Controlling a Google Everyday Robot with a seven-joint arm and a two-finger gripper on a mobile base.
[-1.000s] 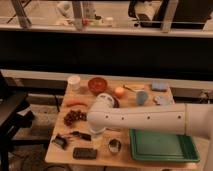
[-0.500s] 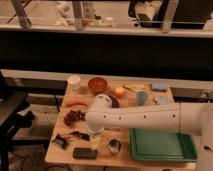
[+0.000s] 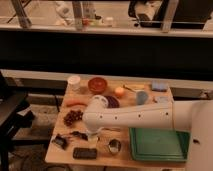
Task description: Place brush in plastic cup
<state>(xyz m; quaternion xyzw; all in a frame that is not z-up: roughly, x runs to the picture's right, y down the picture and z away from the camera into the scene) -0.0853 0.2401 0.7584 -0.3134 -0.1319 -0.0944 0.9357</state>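
Observation:
The brush (image 3: pixel 60 141) lies as a dark slim shape with a greyish end at the table's front left corner. My gripper (image 3: pixel 79 134) hangs from the white arm (image 3: pixel 130 117) just right of it, low over the table. A white plastic cup (image 3: pixel 74 82) stands at the back left. A blue cup (image 3: pixel 142 97) stands at the back right, behind the arm. The brush is not held.
A flat black block (image 3: pixel 85 153) and a small metal cup (image 3: pixel 114 146) sit at the front edge. A green tray (image 3: pixel 157 145) is at the front right. Grapes (image 3: pixel 73 117), a carrot (image 3: pixel 76 103), a red bowl (image 3: pixel 98 84), an orange (image 3: pixel 119 92) and a blue sponge (image 3: pixel 159 86) lie farther back.
The arm has shifted slightly to the left, bringing the gripper closer to the front left corner. The objects on the table have not moved.

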